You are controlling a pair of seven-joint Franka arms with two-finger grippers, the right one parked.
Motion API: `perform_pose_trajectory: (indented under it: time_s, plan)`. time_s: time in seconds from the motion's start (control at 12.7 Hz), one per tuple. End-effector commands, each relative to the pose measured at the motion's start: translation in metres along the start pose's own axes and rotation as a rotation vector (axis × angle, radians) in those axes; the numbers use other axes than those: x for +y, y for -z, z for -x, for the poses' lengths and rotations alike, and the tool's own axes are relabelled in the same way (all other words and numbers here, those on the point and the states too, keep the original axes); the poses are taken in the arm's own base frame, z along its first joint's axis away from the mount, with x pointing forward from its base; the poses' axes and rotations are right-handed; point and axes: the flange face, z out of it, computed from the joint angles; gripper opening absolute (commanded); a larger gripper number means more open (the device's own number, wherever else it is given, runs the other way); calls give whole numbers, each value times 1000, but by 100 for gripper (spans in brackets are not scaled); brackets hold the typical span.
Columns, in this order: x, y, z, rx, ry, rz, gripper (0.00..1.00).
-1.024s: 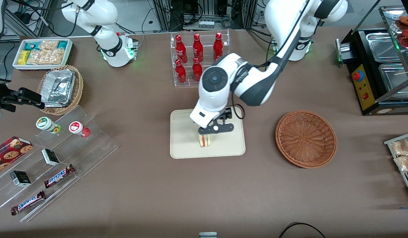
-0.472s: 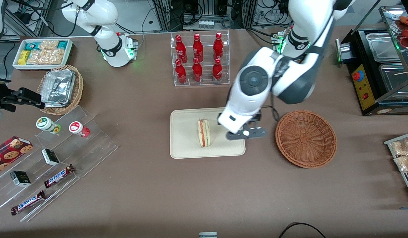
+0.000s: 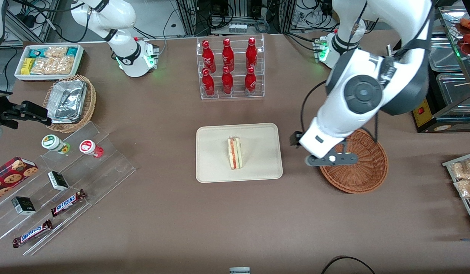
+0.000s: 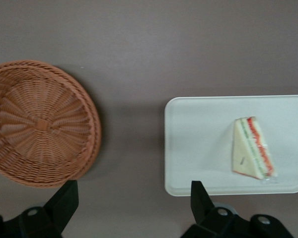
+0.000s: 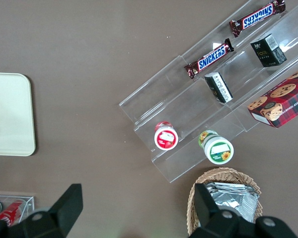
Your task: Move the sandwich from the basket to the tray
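The sandwich (image 3: 235,153) lies on its side in the middle of the cream tray (image 3: 212,167), filling edge up; it also shows in the left wrist view (image 4: 253,148) on the tray (image 4: 198,148). The reddish-brown basket (image 3: 362,175) stands beside the tray toward the working arm's end, with nothing showing in it; the wrist view shows its bare inside (image 4: 37,124). My left gripper (image 3: 330,160) hangs high over the basket's rim on the tray's side, open and empty (image 4: 134,203), with only table between its fingers.
A clear rack of red bottles (image 3: 229,68) stands farther from the front camera than the tray. A tan basket of foil packs (image 3: 69,102), a white snack bin (image 3: 48,61) and clear stepped shelves with candy bars (image 3: 63,182) lie toward the parked arm's end. A black food warmer (image 3: 437,76) stands at the working arm's end.
My gripper let go of the sandwich on the tray, rose and swung sideways from over the tray to over the basket's rim. The sandwich stayed on the tray.
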Motion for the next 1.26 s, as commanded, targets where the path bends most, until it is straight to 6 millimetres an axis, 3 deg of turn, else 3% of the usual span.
perform_pose_trajectory:
  time_s: [0.0,0.31,0.55,0.79,1.18]
  plan:
    - [-43,8,18,-19,-47,2,100]
    - [-115,21,41,-26,-95,-7,100]
    - [-149,31,73,-29,-86,-19,100]
    - [-171,42,84,-73,-88,-23,100]
    - [-183,69,95,-90,-74,-28,100]
